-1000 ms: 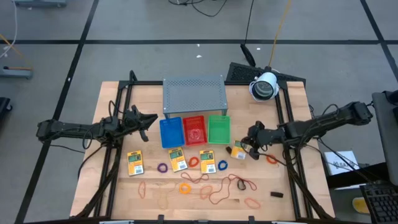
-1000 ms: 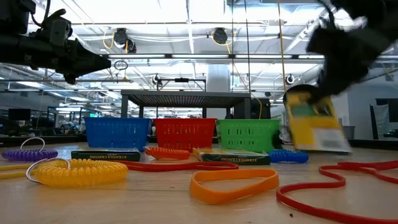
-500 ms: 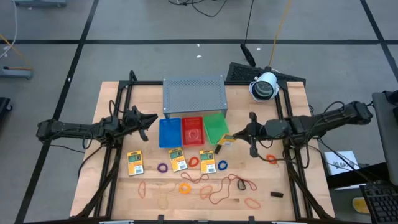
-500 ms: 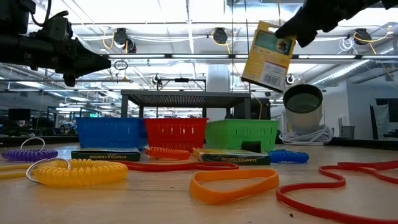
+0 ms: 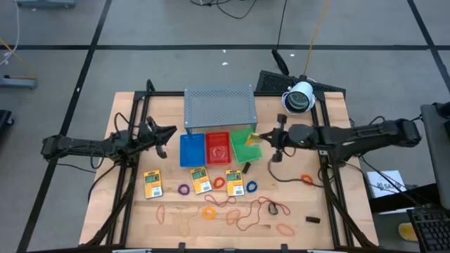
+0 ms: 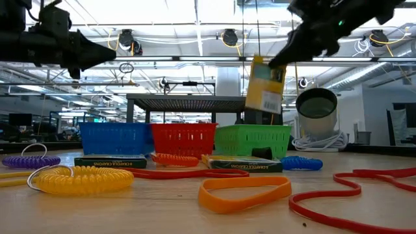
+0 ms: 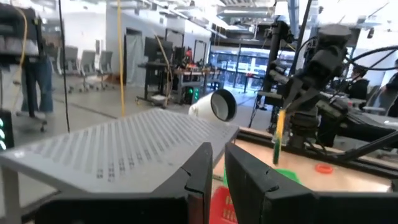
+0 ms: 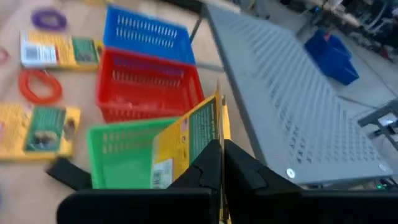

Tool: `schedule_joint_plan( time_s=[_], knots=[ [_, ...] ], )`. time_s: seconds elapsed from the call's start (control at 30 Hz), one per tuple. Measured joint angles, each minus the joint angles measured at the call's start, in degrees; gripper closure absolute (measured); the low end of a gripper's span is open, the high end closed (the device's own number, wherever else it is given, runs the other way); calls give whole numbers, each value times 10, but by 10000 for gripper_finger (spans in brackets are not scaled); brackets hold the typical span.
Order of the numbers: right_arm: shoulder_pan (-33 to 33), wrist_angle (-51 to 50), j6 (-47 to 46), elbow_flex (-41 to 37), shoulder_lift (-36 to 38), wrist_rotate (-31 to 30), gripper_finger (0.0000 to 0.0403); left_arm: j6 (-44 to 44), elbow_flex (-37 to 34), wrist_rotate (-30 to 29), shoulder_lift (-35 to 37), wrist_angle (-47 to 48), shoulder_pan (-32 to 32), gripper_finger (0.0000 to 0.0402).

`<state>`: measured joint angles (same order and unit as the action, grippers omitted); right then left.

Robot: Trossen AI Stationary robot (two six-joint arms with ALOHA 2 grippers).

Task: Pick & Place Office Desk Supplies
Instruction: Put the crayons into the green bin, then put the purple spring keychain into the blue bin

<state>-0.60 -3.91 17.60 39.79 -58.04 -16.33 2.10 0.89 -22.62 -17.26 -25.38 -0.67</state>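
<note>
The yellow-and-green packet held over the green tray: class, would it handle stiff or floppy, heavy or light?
The packet hangs flat and unbent from the right gripper, so probably stiff. An edge pinch carries it, so likely light. Dropped toward the green tray, it may land tilted.

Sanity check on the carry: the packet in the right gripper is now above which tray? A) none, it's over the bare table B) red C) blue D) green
D. In the high view the right gripper holds the yellow-and-green packet over the green tray, and the right wrist view shows the same packet hanging above that tray, not the red tray or blue tray.
</note>
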Motion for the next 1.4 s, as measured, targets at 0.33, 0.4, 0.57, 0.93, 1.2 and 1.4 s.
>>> schedule_joint_plan(
  time_s=[0.33,0.4,0.57,0.93,1.2,1.4],
  knots=[
    [-67,125,76,0,-106,106,403,-81,0,-4,0,-69,0,350],
    [-77,123,80,0,-118,106,403,-81,0,-4,0,-70,0,350],
    [-81,124,84,0,-136,105,388,-80,0,-3,0,-72,0,350],
    [-47,137,-16,0,-116,107,243,-75,0,-3,0,-57,0,350],
    [11,193,-94,0,-105,107,196,-52,0,2,0,-57,0,350],
    [86,273,-94,0,-105,107,211,-29,0,2,0,-57,0,350]
  ],
)
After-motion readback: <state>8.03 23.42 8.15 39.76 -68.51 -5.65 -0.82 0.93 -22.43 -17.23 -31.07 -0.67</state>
